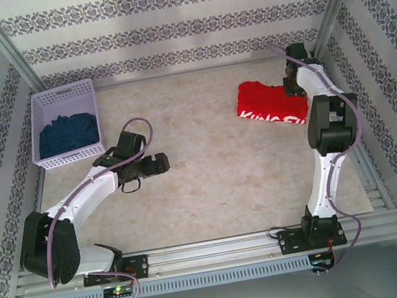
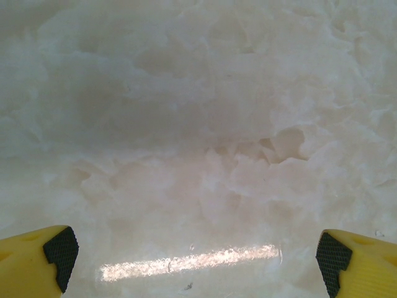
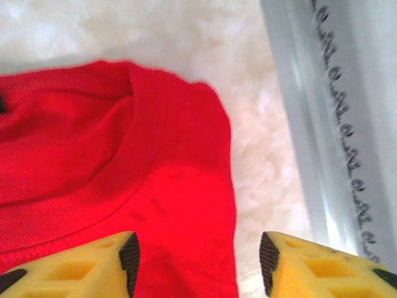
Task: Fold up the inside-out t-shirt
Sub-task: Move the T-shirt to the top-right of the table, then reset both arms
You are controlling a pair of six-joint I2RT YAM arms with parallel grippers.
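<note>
Red t-shirt [image 1: 271, 105] lies at the far right of the table [image 1: 219, 183], bunched into a compact, roughly folded bundle, white lettering along its near edge. Close to the right-hand metal post [image 3: 298, 124].

Ribbed collar [image 3: 149, 155] faces up in my right wrist view, and the cloth edge falls off just right of it.

Cloth looks light, limp and thin. I expect it to drape and slide on the smooth tabletop, so a pinch should gather layers. The best hold is probably the thick collar band or a hemmed edge, not the flat middle.

Right gripper [image 3: 198, 254]: about half open, holding nothing, left pad [image 3: 129, 254] above red cloth, the other above bare table.

Left gripper [image 1: 157, 164]: parted, empty, over bare table, well apart from the shirt.

Far left: white basket [image 1: 61, 90] holding blue cloth [image 1: 68, 133].
</note>
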